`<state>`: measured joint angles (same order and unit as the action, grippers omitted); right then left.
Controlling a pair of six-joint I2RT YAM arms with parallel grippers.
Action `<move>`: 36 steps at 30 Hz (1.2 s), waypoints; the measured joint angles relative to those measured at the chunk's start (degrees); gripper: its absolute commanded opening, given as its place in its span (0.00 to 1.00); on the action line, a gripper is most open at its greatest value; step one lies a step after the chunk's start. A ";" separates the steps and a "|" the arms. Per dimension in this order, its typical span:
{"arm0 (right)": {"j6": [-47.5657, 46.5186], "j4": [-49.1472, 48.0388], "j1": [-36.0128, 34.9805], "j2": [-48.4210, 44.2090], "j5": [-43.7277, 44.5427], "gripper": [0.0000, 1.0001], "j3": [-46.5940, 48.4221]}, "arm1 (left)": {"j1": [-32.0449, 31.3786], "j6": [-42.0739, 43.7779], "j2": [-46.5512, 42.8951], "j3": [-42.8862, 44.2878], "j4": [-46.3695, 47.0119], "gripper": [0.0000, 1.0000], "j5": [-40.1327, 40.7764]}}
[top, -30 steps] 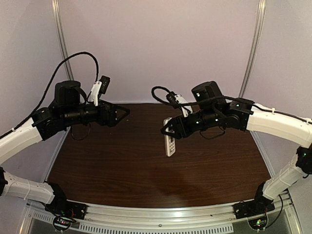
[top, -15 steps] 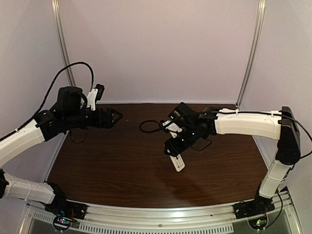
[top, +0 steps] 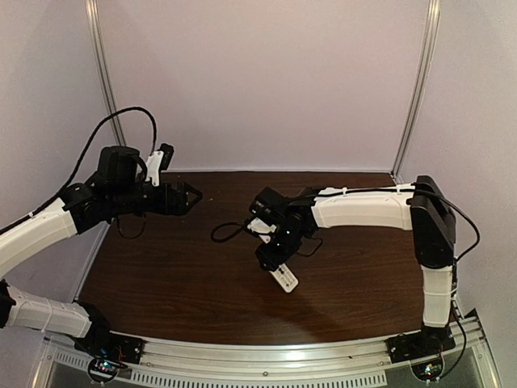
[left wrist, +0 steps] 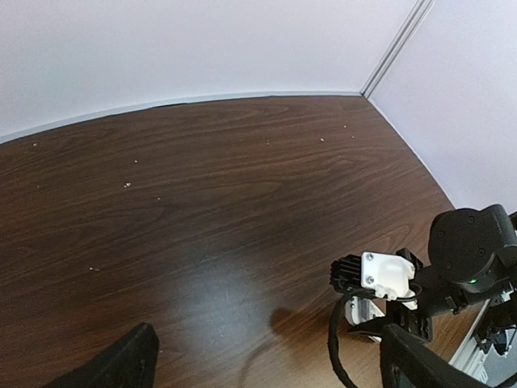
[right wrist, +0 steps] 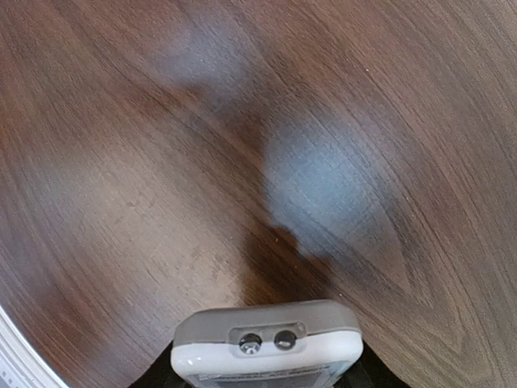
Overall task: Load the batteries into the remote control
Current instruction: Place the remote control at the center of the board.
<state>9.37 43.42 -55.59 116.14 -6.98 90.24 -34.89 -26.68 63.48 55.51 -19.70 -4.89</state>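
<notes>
The remote control (top: 285,277) is a white bar that sticks out of my right gripper (top: 275,263), tilted down toward the table near its middle. In the right wrist view its end (right wrist: 266,343) shows a grey back, a white front and two small emitters, held between my dark fingers (right wrist: 160,378) above the wood. The left wrist view shows a bit of the remote (left wrist: 365,314) under the right wrist camera. My left gripper (top: 196,194) hovers open and empty over the far left of the table; its jaws stand wide apart (left wrist: 266,352). No batteries are in view.
The dark wooden table (top: 178,275) has pale walls behind and at the sides, with metal posts (top: 416,89) in the corners. An aluminium rail (top: 266,356) runs along the near edge. A black cable (top: 230,234) loops under the right wrist.
My right arm has come almost straight down, carrying the remote lower over the table's middle. My left arm has shifted only slightly.
</notes>
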 measured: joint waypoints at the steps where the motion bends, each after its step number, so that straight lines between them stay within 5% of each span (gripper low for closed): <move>1: -0.20 0.52 -0.09 0.57 0.02 0.28 0.81 | 0.33 0.00 0.00 -0.07 -0.04 0.97 0.02; 15: -0.28 1.38 -1.79 8.41 2.47 0.41 6.45 | 3.78 -0.11 0.37 -2.67 0.81 0.97 -0.70; 32: 1.73 -1.16 -3.91 10.38 2.19 0.98 6.91 | 3.85 -0.59 0.76 -3.30 1.60 0.97 -1.77; 36: 2.40 -2.43 -3.91 7.76 0.96 1.00 4.44 | 3.85 -0.87 1.77 -2.25 0.48 0.97 -2.34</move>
<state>11.77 40.99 -59.51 123.90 -6.02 94.67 -31.05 -27.55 65.25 53.25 -19.22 -7.22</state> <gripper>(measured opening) 0.991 0.975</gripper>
